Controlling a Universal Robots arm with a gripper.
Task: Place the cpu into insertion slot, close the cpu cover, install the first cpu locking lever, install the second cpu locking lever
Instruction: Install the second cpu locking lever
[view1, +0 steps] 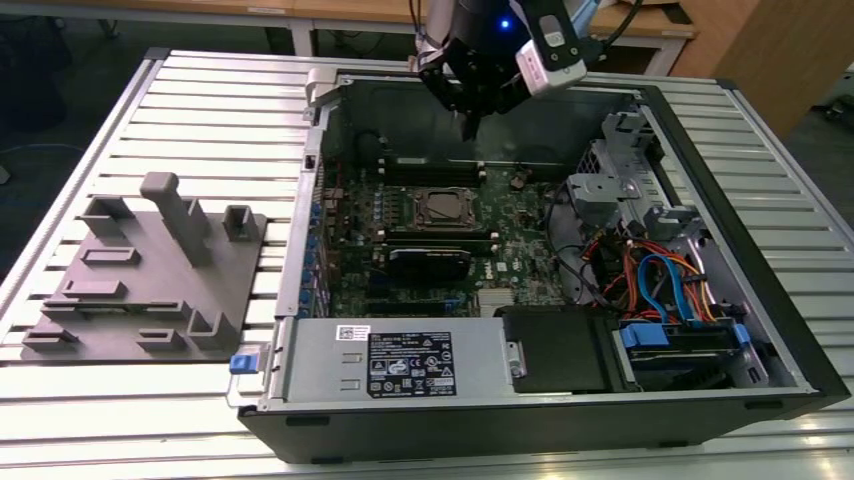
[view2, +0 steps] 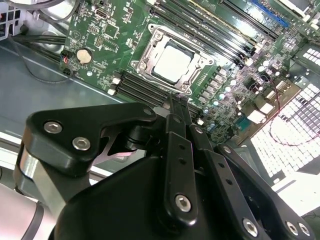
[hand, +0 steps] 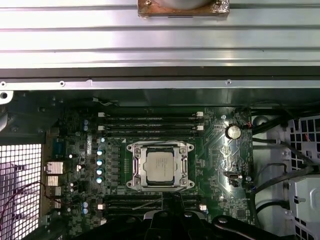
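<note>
Silvery, one cpu (hand: 161, 165) sits in one insertion slot (hand: 134, 150), framed by one cpu cover (hand: 183, 167) lying flat. One hand (view2: 176, 102), fingers pressed together and holding nothing, hangs above the green motherboard (hand: 220, 150) beside black memory slots (hand: 150, 120), inside one computer case (view1: 747, 330) on the slatted bench (view1: 134, 110)

In the exterior view the arm (view1: 501, 40) is cut off by the picture's edge, and the gripper (view1: 470, 128) is too dark and small to tell how its fingers stand. In the second wrist view the gripper's black body (view2: 165, 190) hides the near part of the motherboard (view2: 107, 37). In the first wrist view the locking levers beside the cpu cover (hand: 160, 166) are too fine to tell whether they are latched. The cpu (hand: 160, 165) shows through the cover's window.
</note>
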